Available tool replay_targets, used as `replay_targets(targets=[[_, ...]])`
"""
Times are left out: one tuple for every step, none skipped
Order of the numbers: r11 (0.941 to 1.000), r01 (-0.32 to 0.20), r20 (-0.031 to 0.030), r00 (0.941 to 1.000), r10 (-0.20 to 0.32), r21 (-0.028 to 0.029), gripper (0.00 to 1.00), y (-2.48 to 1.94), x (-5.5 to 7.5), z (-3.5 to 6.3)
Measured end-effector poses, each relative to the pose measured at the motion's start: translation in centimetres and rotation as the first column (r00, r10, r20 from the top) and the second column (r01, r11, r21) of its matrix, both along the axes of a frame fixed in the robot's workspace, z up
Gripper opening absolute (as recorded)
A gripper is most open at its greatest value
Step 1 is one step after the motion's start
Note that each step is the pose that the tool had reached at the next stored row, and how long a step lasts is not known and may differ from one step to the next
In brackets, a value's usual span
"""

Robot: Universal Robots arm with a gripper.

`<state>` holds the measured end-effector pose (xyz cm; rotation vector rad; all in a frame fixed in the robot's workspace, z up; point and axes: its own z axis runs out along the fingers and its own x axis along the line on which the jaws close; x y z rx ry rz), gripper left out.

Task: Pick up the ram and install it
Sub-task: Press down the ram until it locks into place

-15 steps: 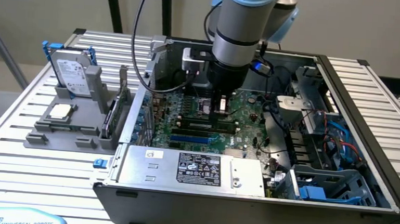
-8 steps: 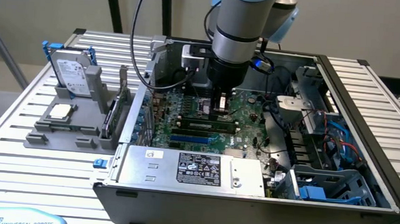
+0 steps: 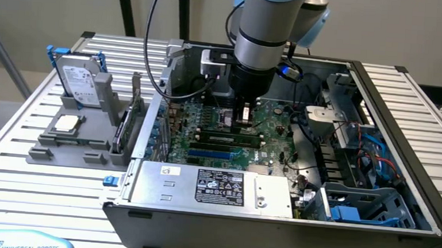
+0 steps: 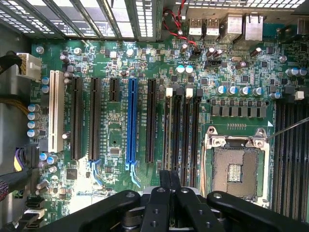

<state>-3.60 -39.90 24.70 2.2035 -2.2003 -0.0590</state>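
We see the black hand (image 3: 244,121) pressed together above the green motherboard (image 3: 270,139) at frame centre. A long thin green ram stick (image 3: 231,139) lies seated in a slot just below it

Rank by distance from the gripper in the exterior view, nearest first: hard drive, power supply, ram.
From the gripper:
1. ram, just below it on the motherboard.
2. power supply, at the case's front edge.
3. hard drive, outside the case, on the exterior view's left.

Exterior looks down; wrist hovers close above motherboard (image 4: 145,58).
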Motion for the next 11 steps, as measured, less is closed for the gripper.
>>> replay_targets(targets=[[1.0000,0.000,0.0000,1.0000,0.000,0.0000,0.11,0.00,0.00,0.00],[1.0000,0.000,0.0000,1.0000,0.000,0.0000,0.11,0.00,0.00,0.00],[1.0000,0.000,0.0000,1.0000,0.000,0.0000,0.11,0.00,0.00,0.00],[1.0000,0.000,0.0000,1.0000,0.000,0.0000,0.11,0.00,0.00,0.00],[1.0000,0.000,0.0000,1.0000,0.000,0.0000,0.11,0.00,0.00,0.00],[1.0000,0.000,0.0000,1.0000,0.000,-0.0001,0.11,0.00,0.00,0.00],[1.0000,0.000,-0.0001,1.0000,0.000,-0.0002,0.11,0.00,-0.02,0.00],[1.0000,0.000,0.0012,1.0000,0.000,-0.0002,0.11,0.00,-0.12,-0.03],[1.0000,0.000,0.0037,1.0000,0.000,-0.0001,0.11,0.00,-0.24,-0.09],[1.0000,0.000,0.0061,1.0000,0.000,0.0000,0.11,0.01,-0.37,-0.17],[1.0000,0.000,0.0084,1.0000,0.000,0.0001,0.11,0.01,-0.46,-0.26]])
